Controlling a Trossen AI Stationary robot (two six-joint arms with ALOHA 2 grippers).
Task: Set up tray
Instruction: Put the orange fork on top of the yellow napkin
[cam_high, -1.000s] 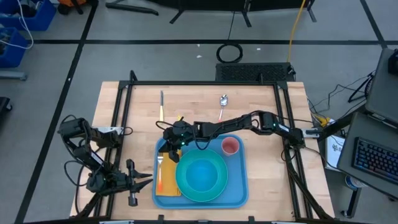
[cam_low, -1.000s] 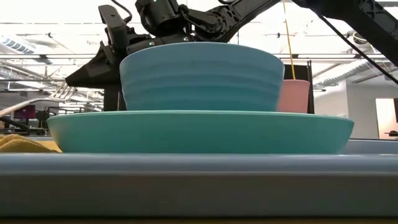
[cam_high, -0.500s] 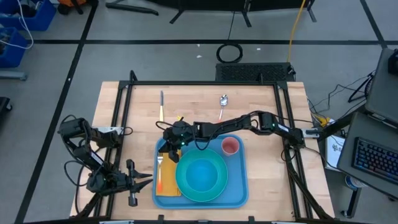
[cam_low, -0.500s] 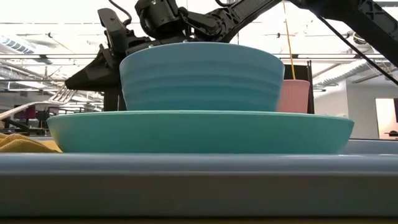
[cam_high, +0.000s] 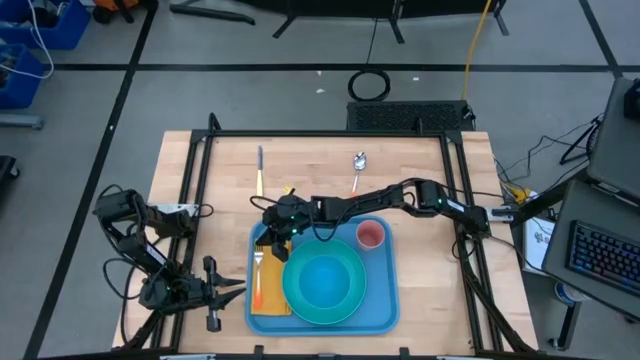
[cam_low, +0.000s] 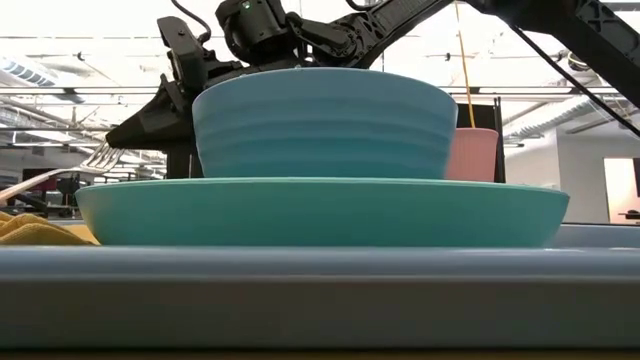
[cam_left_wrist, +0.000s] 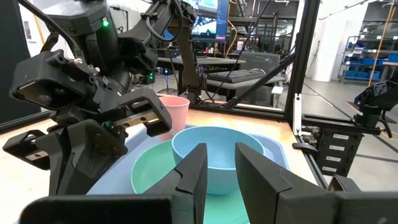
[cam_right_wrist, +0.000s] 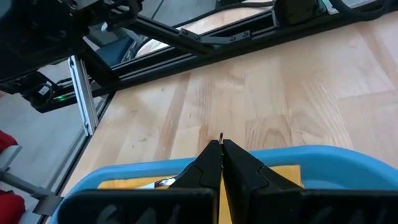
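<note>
- One table (cam_high: 200, 200), pale wood inside a black frame; you see all of it only from above.
- One tray (cam_high: 388, 310), light blue, at the table's near middle. From the low view its rim (cam_low: 320, 290) fills the foreground and hides little of what lies on it.
- Two arms. You'll find the left gripper (cam_high: 232, 291) parked at the table's near left corner, off the tray, fingers (cam_left_wrist: 255, 177) a little apart with nothing between them.
- Right gripper (cam_high: 270, 232) reaches across to the tray's far left corner, over the napkin. Its fingers (cam_right_wrist: 211, 165) are pressed together in the right wrist view, with a thin dark tip poking out between them.
- One turquoise plate (cam_high: 322, 288), with one blue bowl (cam_low: 325, 120) on it. From above the bowl shows as a circle inside the plate.
- One yellow-orange napkin (cam_high: 265, 300) along the tray's left side.
- One pink cup (cam_high: 371, 235) at the tray's far right; half hidden behind the bowl in the low view.
- One fork (cam_high: 257, 265) over the napkin, held up near its tines by the right gripper.
- One knife (cam_high: 260, 170) and one spoon (cam_high: 358, 165) on bare wood beyond the tray, well apart.
</note>
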